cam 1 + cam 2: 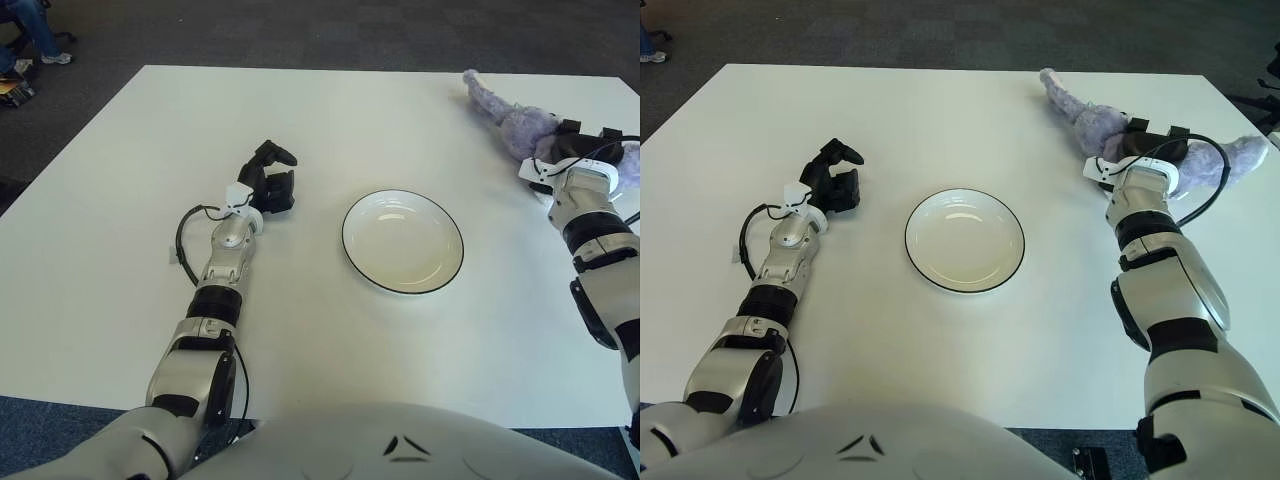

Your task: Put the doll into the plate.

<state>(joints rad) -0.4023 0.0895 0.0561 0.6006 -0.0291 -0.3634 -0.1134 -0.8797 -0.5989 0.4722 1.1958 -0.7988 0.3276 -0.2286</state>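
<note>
The purple plush doll (1081, 118) lies at the far right of the white table (330, 340), one long limb pointing toward the back left. My right hand (1146, 148) sits on the doll's middle with its dark fingers curled onto it. The doll's body shows on both sides of the hand. The white plate (403, 245) with a dark rim is empty at the table's centre, well to the left of the doll. My left hand (272, 181) shows to the left of the plate, fingers curled and holding nothing.
A black cable (182, 243) loops beside my left forearm. Another black cable (1208, 190) arcs from my right wrist over the table. The table's right edge is close to the doll. Dark carpet surrounds the table.
</note>
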